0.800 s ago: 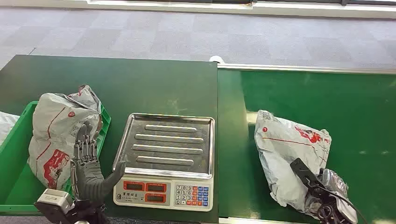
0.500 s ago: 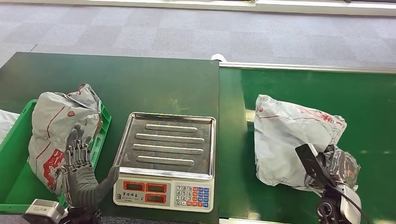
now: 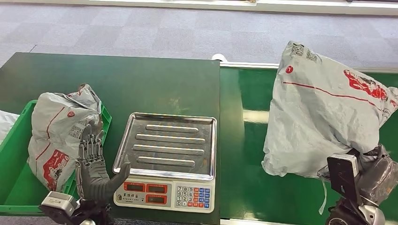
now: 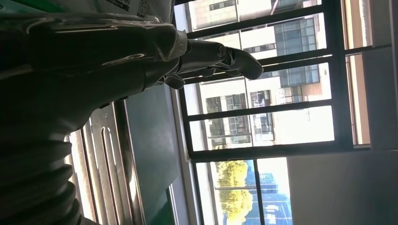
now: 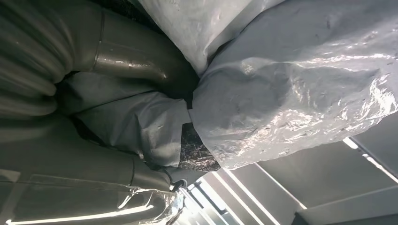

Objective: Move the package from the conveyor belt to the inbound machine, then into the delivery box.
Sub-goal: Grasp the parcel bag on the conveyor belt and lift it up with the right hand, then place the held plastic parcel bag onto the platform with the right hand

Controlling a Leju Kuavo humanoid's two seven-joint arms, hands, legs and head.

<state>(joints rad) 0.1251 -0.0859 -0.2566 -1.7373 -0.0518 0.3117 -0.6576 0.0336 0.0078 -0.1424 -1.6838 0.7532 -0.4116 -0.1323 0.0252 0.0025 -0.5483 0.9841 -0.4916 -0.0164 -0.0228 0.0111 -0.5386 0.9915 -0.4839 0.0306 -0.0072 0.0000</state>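
- The left hand (image 3: 95,165) is standing upright just beside the near left corner of the scale (image 3: 167,161), fingers (image 3: 92,146) straight and spread, thumb angled toward the scale's display panel, holding nothing.
- In the left wrist view that same hand (image 4: 141,61) is showing its fingers stretched out and apart, with the ribbed steel pan of the scale beside it.
- The right hand (image 3: 375,171) is sitting at the near right, well to the right of the scale, gripping the lower edge of the grey package (image 3: 324,110); the right wrist view is showing the thumb and fingers (image 5: 131,65) closing over bunched plastic of the package (image 5: 300,79).
- The package is hanging lifted over the conveyor belt (image 3: 244,154), right of the scale, its upper part reaching past the belt's far rail.
- Left of the scale, a green bin (image 3: 14,185) is holding another grey parcel (image 3: 58,133), which is leaning over the bin's rim nearest the scale.
- The scale is resting on the dark green table (image 3: 141,82), its pan bare.
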